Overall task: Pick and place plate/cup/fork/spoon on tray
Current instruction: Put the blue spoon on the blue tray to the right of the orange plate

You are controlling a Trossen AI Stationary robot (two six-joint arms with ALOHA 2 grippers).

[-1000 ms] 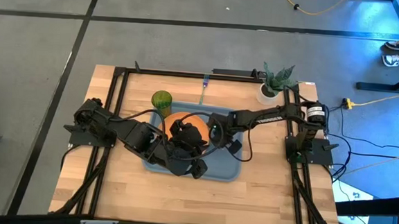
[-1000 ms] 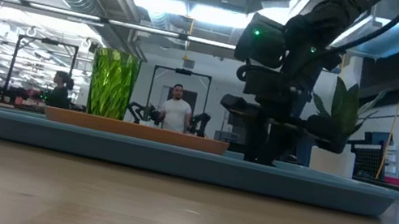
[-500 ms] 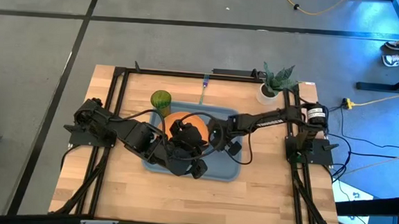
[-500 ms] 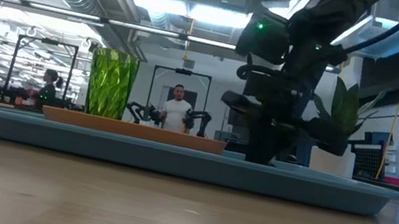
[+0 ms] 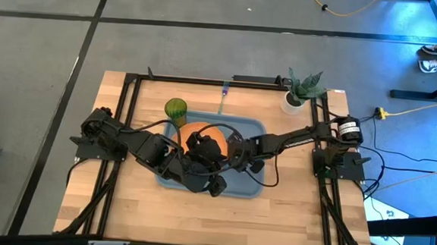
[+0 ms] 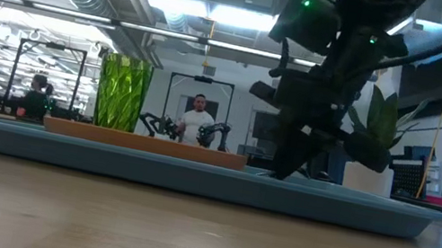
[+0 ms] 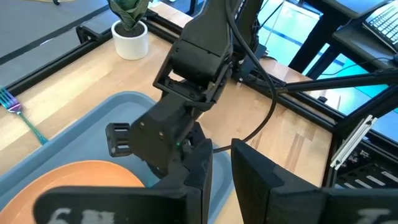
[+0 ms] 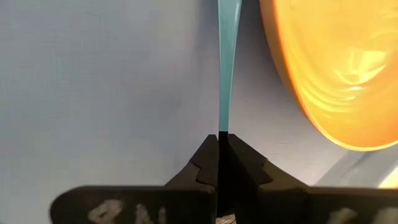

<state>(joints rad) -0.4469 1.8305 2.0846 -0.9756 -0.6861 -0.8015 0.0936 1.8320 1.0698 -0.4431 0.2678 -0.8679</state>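
The blue-grey tray [image 5: 249,187] lies mid-table with the orange plate [image 5: 191,128] resting flat inside it. The green cup [image 5: 177,108] stands at the tray's far left corner. The fork [image 5: 223,98] lies flat on the table beyond the tray. My right gripper [image 8: 222,140] points down into the tray beside the plate [image 8: 336,62], shut on the spoon's slim teal handle; the spoon's bowl is out of view. My left gripper [image 7: 221,177] hangs high above the plate, open, with nothing between its fingers. My right gripper pinches the spoon's teal handle [image 8: 222,118] between its two fingertips, coming steeply from above. The handle runs straight on from the fingers, over the tray floor [image 8: 93,93] and beside the plate's rim. Whether the spoon is clear of the tray, I cannot tell.
A white pot with a green plant [image 5: 294,97] stands at the table's far right corner. Black frame rails [image 5: 127,117] run along the table's left, right and far sides. Bare wood lies between the tray and the near edge. People stand far off in the room.
My right gripper has shifted a little toward the table's near edge over the tray, and its wrist has turned and tipped as the arm swung that way.
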